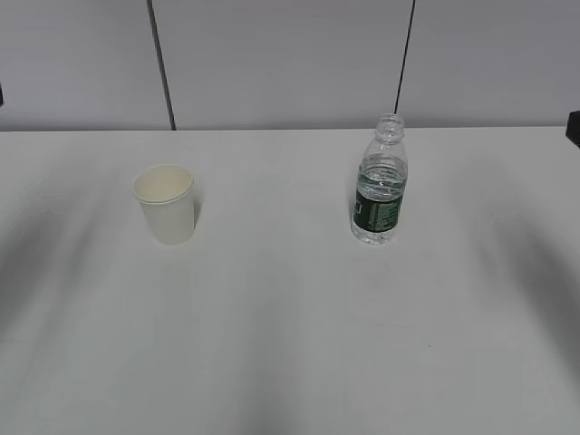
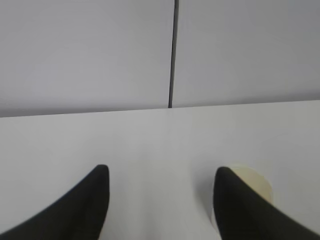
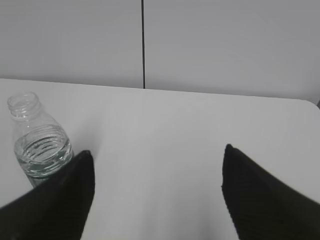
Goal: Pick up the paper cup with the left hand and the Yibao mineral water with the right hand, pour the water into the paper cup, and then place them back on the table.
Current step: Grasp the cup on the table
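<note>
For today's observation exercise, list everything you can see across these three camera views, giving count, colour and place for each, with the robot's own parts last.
Paper cup: one, cream-white, upright on the left part of the table, apart from the bottle.
Mineral water bottle: one, clear with a dark green label, uncapped, partly filled, upright to the right of the middle.
Table: one, white, filling the foreground.
Wall panels: pale grey, behind the table, split by dark vertical seams.
Left gripper: one, black, open, empty; cup beside its right finger.
Right gripper: one, black, open, empty; bottle by its left finger.
</note>
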Controlling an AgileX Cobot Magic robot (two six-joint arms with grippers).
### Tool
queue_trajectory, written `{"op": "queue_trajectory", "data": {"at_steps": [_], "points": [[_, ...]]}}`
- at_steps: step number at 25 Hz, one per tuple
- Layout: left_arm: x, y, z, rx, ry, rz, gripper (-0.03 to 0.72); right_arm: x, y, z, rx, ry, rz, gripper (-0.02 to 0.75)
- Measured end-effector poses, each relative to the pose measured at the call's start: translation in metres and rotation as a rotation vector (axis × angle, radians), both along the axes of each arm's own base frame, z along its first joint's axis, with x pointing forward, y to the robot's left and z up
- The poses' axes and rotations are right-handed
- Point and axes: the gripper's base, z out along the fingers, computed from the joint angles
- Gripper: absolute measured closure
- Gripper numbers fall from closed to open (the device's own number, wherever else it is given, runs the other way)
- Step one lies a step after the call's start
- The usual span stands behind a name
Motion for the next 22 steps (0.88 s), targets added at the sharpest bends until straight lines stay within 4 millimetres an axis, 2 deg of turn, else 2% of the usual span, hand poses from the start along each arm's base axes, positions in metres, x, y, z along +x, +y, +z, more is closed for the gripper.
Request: {"op": "queue_trajectory", "data": {"at_steps": [6, 11, 18, 22], "points": [[0.009, -0.001, -0.011, -0.003, 0.041, 0.004, 0.276, 0.011, 0.001, -0.034, -0.016, -0.053, 0.022, 0.153], [0.008, -0.001, -0.012, -0.039, 0.054, 0.02, 0.279, 0.014, 0.005, -0.051, -0.038, -0.117, 0.068, 0.153], [0.011, -0.008, -0.017, -0.027, 0.06, -0.013, 0.321, 0.02, 0.006, -0.066, -0.018, -0.087, 0.074, 0.153], [0.011, -0.018, -0.035, -0.008, 0.049, -0.059, 0.328, 0.024, 0.006, -0.071, -0.014, -0.1, 0.077, 0.153]]}}
